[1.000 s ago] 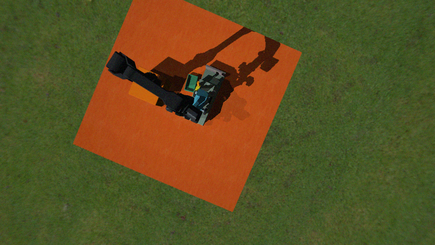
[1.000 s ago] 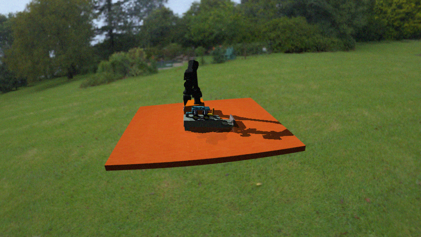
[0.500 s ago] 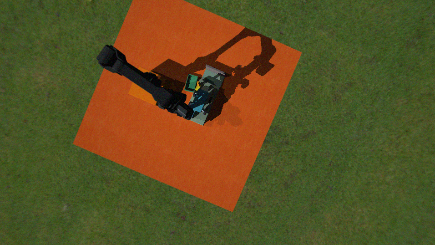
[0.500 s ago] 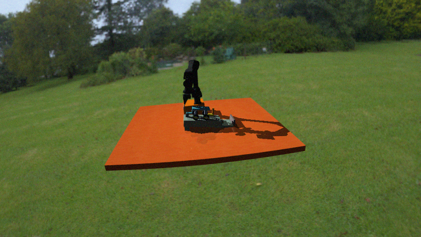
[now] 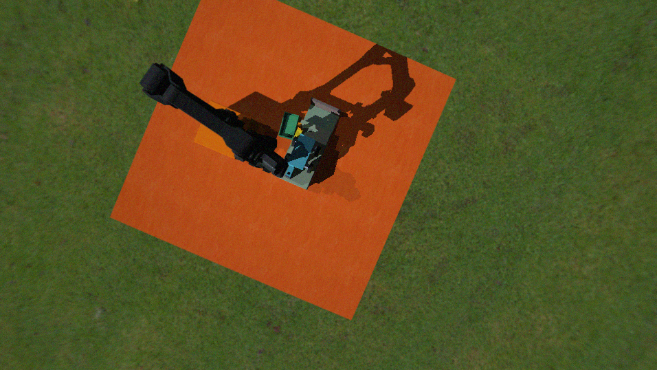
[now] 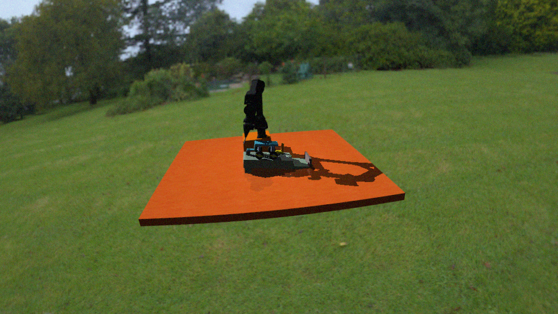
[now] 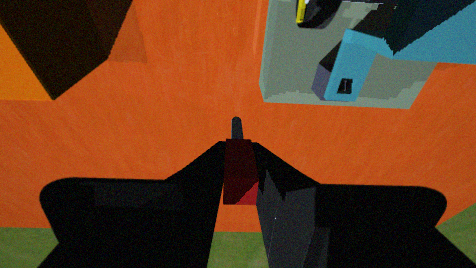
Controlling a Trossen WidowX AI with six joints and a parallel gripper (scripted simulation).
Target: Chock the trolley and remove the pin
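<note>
My gripper (image 7: 237, 149) (image 6: 244, 137) is shut on the red-headed stop pin (image 7: 240, 167). The pin's dark tip points ahead over the orange surface, off the ramp's uphill end. The blue trolley (image 5: 300, 150) (image 6: 265, 143) (image 7: 445, 37) stands on the grey-green ramp (image 5: 300, 180) (image 7: 290, 65). Its tongue, with an empty dark hole, shows in the wrist view. The yellow chock (image 5: 297, 132) (image 6: 279, 150) is at the trolley's downhill side, near the wheel on the tray's side; contact is too small to tell. The green tray (image 5: 289, 125) lies beside the ramp; it is hidden in the exterior view.
A greyish end wall (image 5: 325, 106) (image 6: 307, 159) closes the ramp's downhill end. A yellow-orange block (image 5: 213, 137) (image 7: 17, 75) lies under the arm, with a dark shape above it in the wrist view. The orange board (image 5: 229, 207) (image 6: 202, 191) carries everything, and long arm shadows cross it.
</note>
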